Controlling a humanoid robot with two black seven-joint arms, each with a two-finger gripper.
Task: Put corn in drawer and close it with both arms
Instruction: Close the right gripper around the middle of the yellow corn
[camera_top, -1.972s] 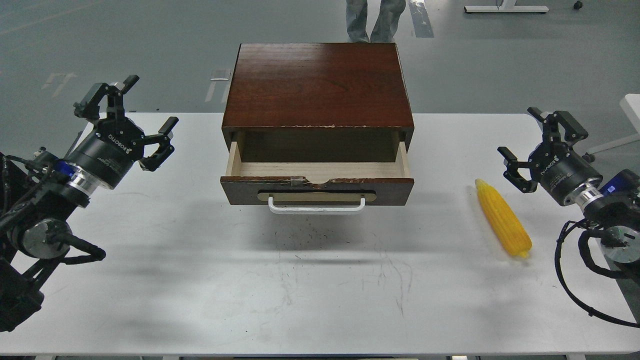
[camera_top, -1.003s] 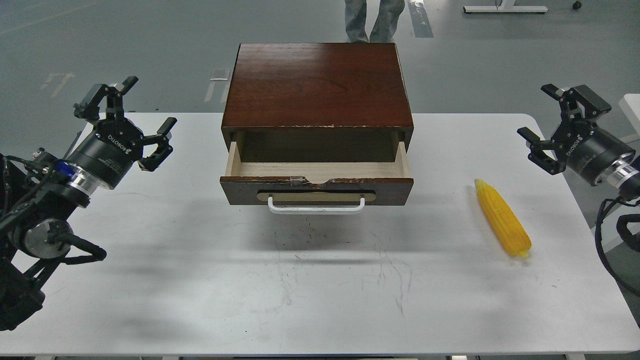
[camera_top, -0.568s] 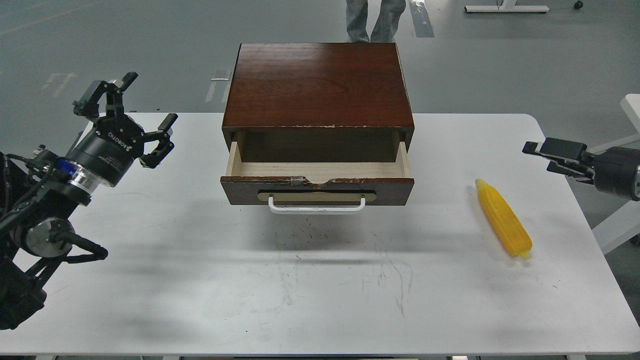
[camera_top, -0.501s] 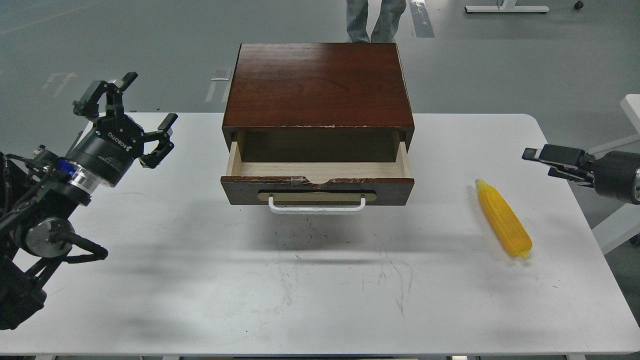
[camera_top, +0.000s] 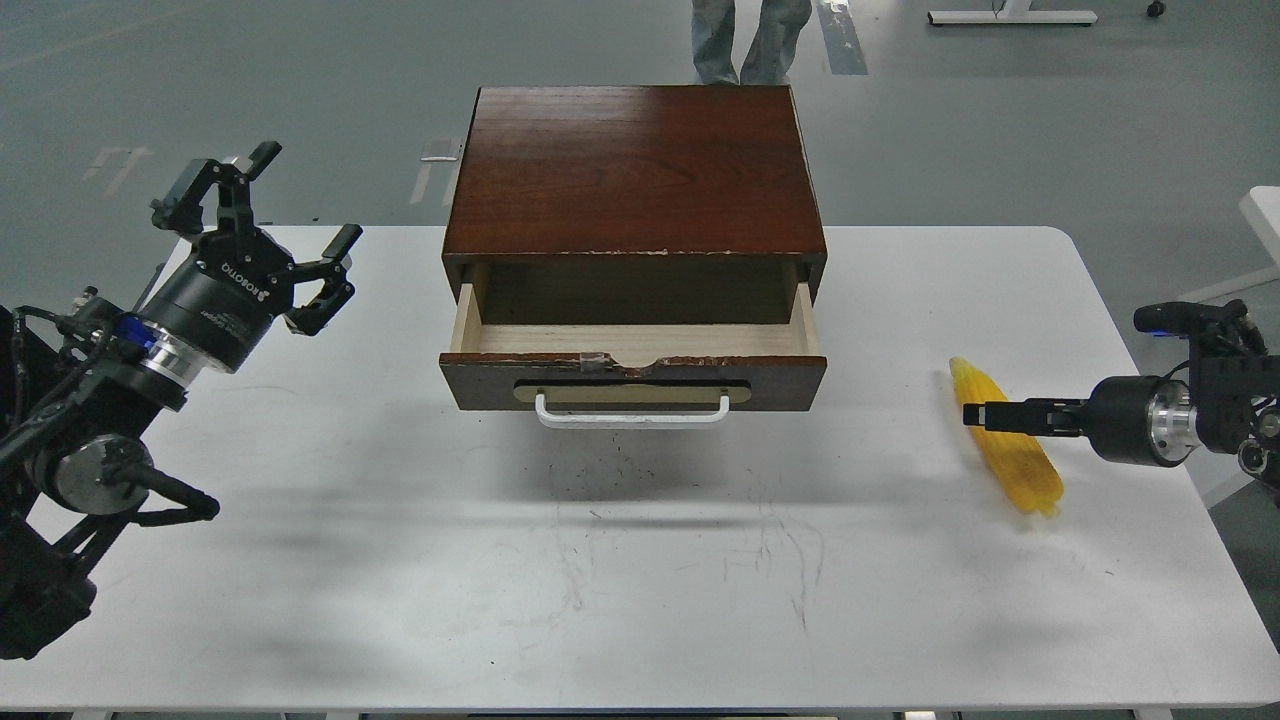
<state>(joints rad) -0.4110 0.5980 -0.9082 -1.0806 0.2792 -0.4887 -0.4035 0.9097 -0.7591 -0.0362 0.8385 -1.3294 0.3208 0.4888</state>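
The yellow corn (camera_top: 1022, 464) lies on the white table (camera_top: 640, 560) to the right of the cabinet, narrow end pointing away from me. The drawer (camera_top: 633, 374) stands pulled open, its pale wood inside showing nothing in it, with the white bar handle (camera_top: 632, 411) at the front. My right gripper (camera_top: 975, 413) reaches in from the right, slanting steeply down, seen edge-on, its tip over the corn's upper half; its fingers cannot be told apart. My left gripper (camera_top: 305, 197) is open and empty, raised above the table's far left, left of the cabinet.
The dark reddish-brown cabinet (camera_top: 638, 170) stands at the table's back middle. A person's legs (camera_top: 750, 40) stand on the floor behind it. A white table edge (camera_top: 1262, 210) shows at far right.
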